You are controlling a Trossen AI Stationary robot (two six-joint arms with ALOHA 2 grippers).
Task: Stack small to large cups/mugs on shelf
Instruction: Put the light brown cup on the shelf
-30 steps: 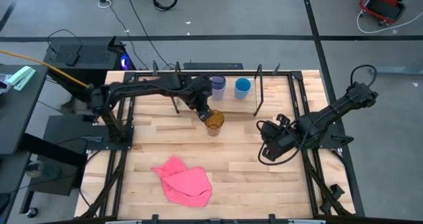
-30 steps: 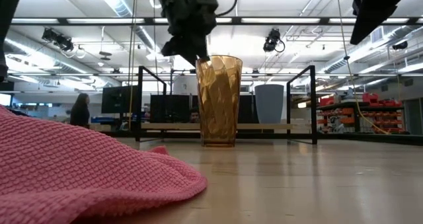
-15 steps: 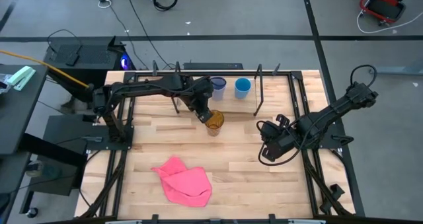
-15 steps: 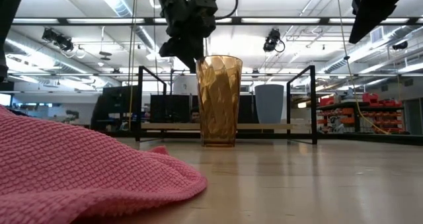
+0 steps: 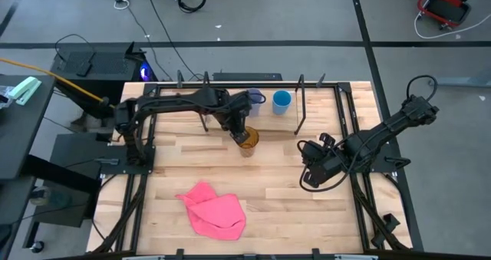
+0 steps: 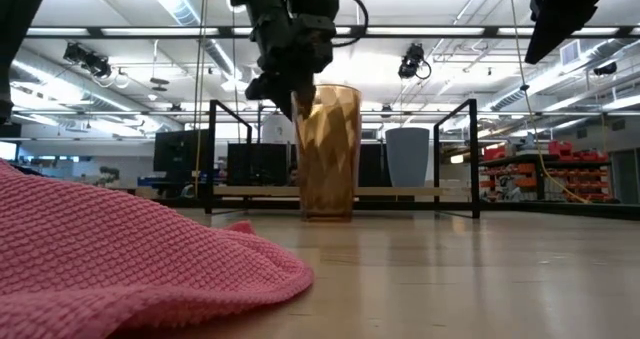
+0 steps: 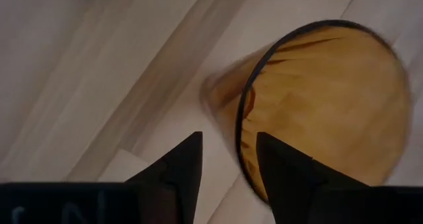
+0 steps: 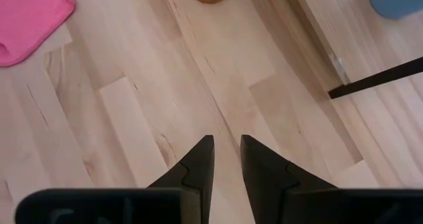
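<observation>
The amber-brown translucent cup (image 5: 247, 139) stands upright on the table in front of the shelf (image 5: 299, 106). It also shows in the low view (image 6: 330, 149). My left gripper (image 5: 239, 130) is open over its rim, fingers pointing down, one finger (image 7: 284, 171) inside the cup and one (image 7: 182, 168) outside. The bright blue cup (image 5: 281, 100) stands on the shelf. The lavender cup (image 5: 255, 98) stands beside it, partly hidden by my left arm. My right gripper (image 5: 309, 176) waits at the table's right, fingers close together. My left gripper has the amber cup's rim (image 7: 241, 135) between its two fingers, one finger inside the cup and one outside, coming from above and pointing down. I cannot tell whether either finger touches the wall. The cup stands on the table on its base.
A pink cloth (image 5: 215, 210) lies crumpled near the table's front edge, left of centre. It fills the low view's lower left (image 6: 120, 259). The shelf's black legs (image 5: 205, 110) stand behind the amber cup. Bare wood (image 8: 218, 85) lies between my right gripper and the cup.
My left gripper has come down over the amber cup's rim, so its fingers now straddle the cup wall. The cup stays on the table.
</observation>
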